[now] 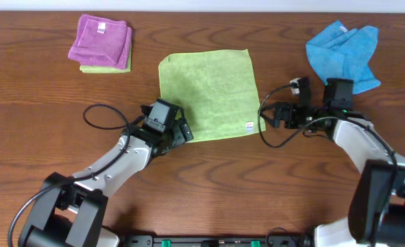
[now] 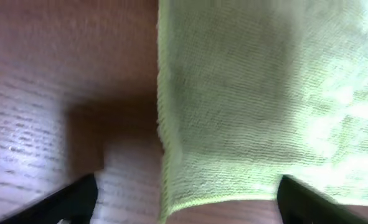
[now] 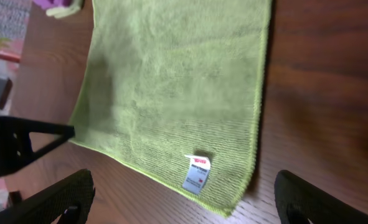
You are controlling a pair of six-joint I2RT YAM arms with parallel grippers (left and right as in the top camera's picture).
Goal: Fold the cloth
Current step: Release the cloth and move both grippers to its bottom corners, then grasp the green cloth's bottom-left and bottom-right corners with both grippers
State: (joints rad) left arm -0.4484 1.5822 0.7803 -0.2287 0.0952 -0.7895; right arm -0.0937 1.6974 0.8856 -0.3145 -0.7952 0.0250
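Note:
The lime-green cloth (image 1: pixel 205 92) lies flat and unfolded in the middle of the table, its white tag (image 1: pixel 249 126) at the near right corner. My left gripper (image 1: pixel 186 131) is at the cloth's near left corner. In the left wrist view that corner (image 2: pixel 171 202) lies between the wide-apart jaws of the left gripper (image 2: pixel 187 204), ungripped. My right gripper (image 1: pixel 266 115) sits just off the near right corner. In the right wrist view the cloth (image 3: pixel 171 81) and tag (image 3: pixel 196 173) lie ahead of the open right gripper (image 3: pixel 184 200), with nothing between its fingers (image 3: pixel 59 199).
A folded purple cloth (image 1: pixel 101 40) rests on a folded green one at the far left. A crumpled bright blue cloth (image 1: pixel 342 53) lies at the far right, just behind the right arm. The table (image 1: pixel 44 110) is dark wood.

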